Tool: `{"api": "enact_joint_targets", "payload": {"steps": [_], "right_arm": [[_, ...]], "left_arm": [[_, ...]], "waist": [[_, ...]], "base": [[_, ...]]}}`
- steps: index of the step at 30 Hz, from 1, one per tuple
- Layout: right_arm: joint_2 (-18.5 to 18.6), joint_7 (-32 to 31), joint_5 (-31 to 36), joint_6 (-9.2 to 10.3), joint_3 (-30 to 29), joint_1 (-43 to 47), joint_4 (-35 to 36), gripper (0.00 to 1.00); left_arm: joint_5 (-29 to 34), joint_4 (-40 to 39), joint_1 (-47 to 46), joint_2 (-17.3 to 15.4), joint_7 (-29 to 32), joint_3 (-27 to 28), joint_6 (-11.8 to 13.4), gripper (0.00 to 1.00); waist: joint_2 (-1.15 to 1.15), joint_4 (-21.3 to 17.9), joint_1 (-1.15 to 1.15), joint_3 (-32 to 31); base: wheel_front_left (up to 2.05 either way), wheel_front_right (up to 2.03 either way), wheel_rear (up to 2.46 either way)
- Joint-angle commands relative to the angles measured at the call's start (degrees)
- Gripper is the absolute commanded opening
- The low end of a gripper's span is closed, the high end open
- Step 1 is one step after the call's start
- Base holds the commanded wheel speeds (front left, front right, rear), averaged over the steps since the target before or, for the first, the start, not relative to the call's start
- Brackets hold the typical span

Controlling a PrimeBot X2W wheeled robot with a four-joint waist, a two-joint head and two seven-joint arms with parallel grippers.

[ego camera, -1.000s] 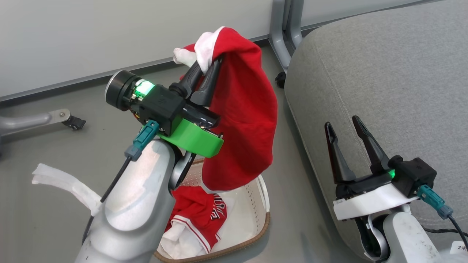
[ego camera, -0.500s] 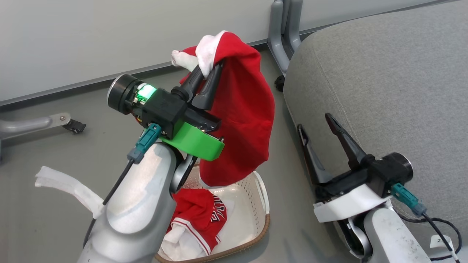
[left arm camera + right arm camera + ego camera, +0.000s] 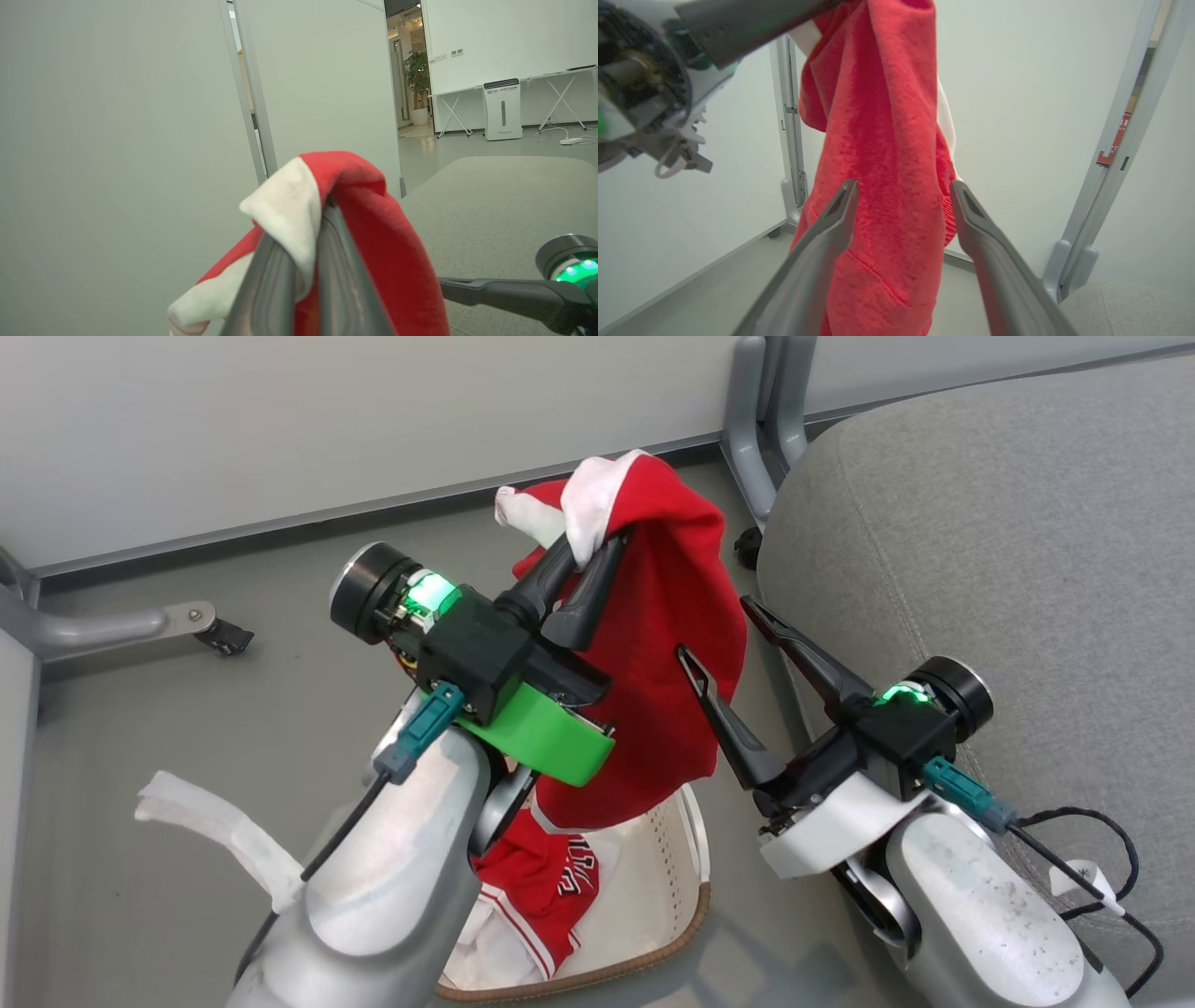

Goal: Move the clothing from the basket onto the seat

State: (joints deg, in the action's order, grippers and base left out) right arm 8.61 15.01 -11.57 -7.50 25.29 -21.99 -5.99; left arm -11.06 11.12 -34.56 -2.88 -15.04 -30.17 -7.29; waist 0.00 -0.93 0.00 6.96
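The left gripper [image 3: 588, 543], lifted high on its pale silver forearm [image 3: 401, 877], has both dark fingers pinched together on a soft red garment with white trim [image 3: 672, 644]. The right gripper [image 3: 714, 627] angles toward it, fingers spread wide.

The head view looks steeply down from above on the basket [image 3: 667, 859], the floor [image 3: 187, 709] and the near edge of the seat [image 3: 980, 523]. The left wrist view faces level along its fingers [image 3: 275, 289], very close to the hanging red garment [image 3: 373, 224], across the seat's top. The right wrist view looks roughly level, close to the same garment. All three views share it.
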Motion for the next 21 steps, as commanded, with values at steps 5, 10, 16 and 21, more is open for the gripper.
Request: {"api": "enact_joint_targets", "payload": {"steps": [5,10,16,21], "right_arm": [[3.01,0.26,-2.76,0.02,3.89,-3.63,-2.44,1.0],[4.2,0.26,-6.23,0.02,8.02,-5.4,-4.99,1.0],[3.23,0.26,-8.36,0.02,9.01,-4.59,-6.93,0.0],[2.43,0.26,-8.98,0.02,7.93,-3.86,-6.58,0.0]], "left_arm": [[-0.89,-1.04,1.1,-0.04,-0.21,-2.46,-0.16,0.0],[-1.57,-1.86,1.26,-0.03,-0.21,-4.65,0.4,0.0],[-2.47,-1.96,1.42,-0.04,-0.21,-6.42,0.96,0.0],[-2.51,-0.9,1.87,-0.03,-0.21,-6.98,1.02,0.0]], "waist": [[0.0,1.42,0.0,-0.04],[0.0,2.67,0.0,0.14],[0.0,3.72,0.0,0.82],[0.0,3.97,0.0,1.07]], "base": [[0.0,0.0,0.0],[0.0,0.0,0.0],[0.0,0.0,0.0],[0.0,0.0,0.0]]}}
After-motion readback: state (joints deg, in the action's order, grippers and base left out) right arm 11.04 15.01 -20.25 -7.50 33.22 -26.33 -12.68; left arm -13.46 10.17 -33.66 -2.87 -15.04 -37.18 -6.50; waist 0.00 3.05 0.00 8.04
